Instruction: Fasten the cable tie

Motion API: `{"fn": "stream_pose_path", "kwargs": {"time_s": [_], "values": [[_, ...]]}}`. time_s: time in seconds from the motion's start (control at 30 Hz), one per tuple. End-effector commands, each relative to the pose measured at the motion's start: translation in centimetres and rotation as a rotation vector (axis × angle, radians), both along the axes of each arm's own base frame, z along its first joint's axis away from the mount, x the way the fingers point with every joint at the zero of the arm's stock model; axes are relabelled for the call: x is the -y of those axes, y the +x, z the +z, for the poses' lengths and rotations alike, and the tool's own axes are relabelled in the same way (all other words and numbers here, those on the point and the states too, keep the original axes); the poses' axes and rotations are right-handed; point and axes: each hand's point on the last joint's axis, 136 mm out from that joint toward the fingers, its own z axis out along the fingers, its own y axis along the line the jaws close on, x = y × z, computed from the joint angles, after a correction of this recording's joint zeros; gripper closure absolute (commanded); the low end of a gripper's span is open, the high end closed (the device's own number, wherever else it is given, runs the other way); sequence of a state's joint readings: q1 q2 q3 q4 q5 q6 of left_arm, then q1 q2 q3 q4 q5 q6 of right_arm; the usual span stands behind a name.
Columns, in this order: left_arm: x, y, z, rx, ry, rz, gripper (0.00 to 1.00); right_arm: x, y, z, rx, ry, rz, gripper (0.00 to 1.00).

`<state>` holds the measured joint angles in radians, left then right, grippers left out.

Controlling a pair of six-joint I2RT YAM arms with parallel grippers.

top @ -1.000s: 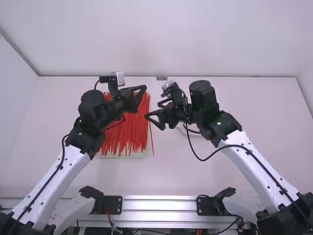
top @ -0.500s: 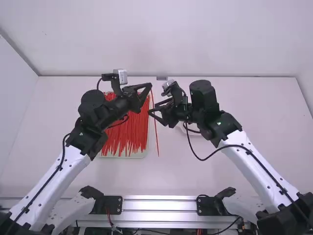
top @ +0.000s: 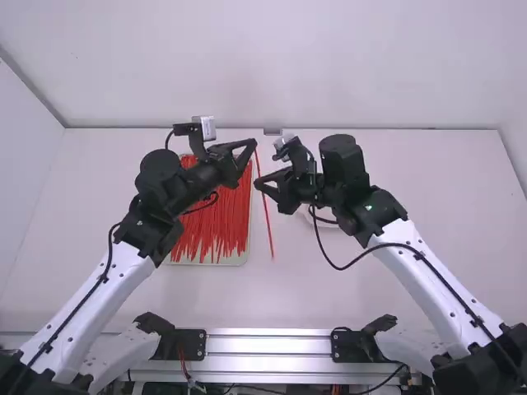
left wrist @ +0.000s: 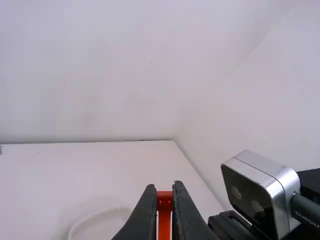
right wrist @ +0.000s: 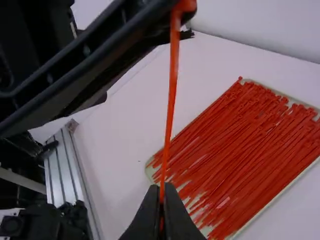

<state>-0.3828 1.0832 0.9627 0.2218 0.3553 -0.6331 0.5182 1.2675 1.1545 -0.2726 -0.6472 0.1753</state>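
Checking in from the remote station. I'd call this the early part of the job: one tie is singled out and up in the air, but there's no loop and nothing is threaded.

The left gripper (left wrist: 163, 207) has its fingers pressed together on the top end of the red cable tie (top: 268, 222); a bit of red sits right between the pads in its own wrist cam. The right gripper (right wrist: 161, 200) is pinching the same strap lower down, fingers closed tight on it. From the high cam the tie hangs nearly straight, slightly slanted. Its free lower end dangles past the right gripper, above the table just beside the tray (top: 202, 262) that holds the spare ties (right wrist: 240, 145).

Next move, as I see it, is for the left gripper to let go, leaving the strap in the right gripper. Threading the tie later needs one gripper to hold the head steady while the other steers the tail (I honestly can't tell from these cams which end is the head, so I'd check that first).

The tie itself looks thin, flat and flexible, bright orange-red, and straight along the stretch between the two grips.
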Motion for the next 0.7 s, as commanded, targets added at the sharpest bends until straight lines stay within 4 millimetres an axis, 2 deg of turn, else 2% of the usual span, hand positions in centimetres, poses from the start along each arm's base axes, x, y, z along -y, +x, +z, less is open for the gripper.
{"fn": "stream_pose_path", "kwargs": {"time_s": [0.0, 0.1, 0.17, 0.2, 0.3, 0.33, 0.47, 0.53, 0.57, 0.6, 0.67], "values": [[0.5, -0.1, 1.1, 0.013, -0.012, -0.015, 0.98, 0.4, 0.3, 1.8, 0.032, 0.026, -0.015, 1.00], [0.5, 0.0, 1.0, 0.011, -0.011, -0.020, 0.96, 0.4, 0.4, 1.8, 0.051, 0.019, -0.008, 1.00], [0.4, 0.0, 1.0, 0.015, -0.008, -0.024, 0.76, 0.4, 0.3, 1.8, 0.069, 0.013, 0.000, 1.00], [0.4, 0.0, 1.0, 0.020, -0.002, -0.023, 0.72, 0.4, 0.3, 1.8, 0.077, 0.011, 0.003, 1.00], [0.3, -0.1, 1.2, 0.056, 0.041, -0.021, 0.49, 0.6, 0.5, 1.9, 0.109, 0.000, 0.012, 1.00], [0.3, -0.2, 1.2, 0.060, 0.051, -0.021, 0.46, 0.7, 0.6, 1.9, 0.116, -0.002, 0.010, 1.00], [0.1, -0.6, 1.8, 0.107, 0.161, -0.026, 0.25, 2.4, 1.9, 2.3, 0.138, 0.002, -0.031, 1.00], [0.2, -1.0, 2.6, 0.146, 0.211, -0.041, 0.20, 2.9, 2.0, 2.7, 0.152, 0.016, -0.024, 1.00], [0.2, -1.3, 3.1, 0.175, 0.240, -0.056, 0.12, 3.2, 2.0, 3.1, 0.163, 0.030, -0.011, 1.00], [0.1, -1.7, 4.2, 0.225, 0.283, -0.085, 0.10, 3.8, 2.0, 3.8, 0.181, 0.062, 0.016, 1.00], [0.1, -2.1, 5.1, 0.260, 0.306, -0.114, 0.06, 4.3, 2.0, 4.4, 0.197, 0.090, 0.040, 1.00]]}}
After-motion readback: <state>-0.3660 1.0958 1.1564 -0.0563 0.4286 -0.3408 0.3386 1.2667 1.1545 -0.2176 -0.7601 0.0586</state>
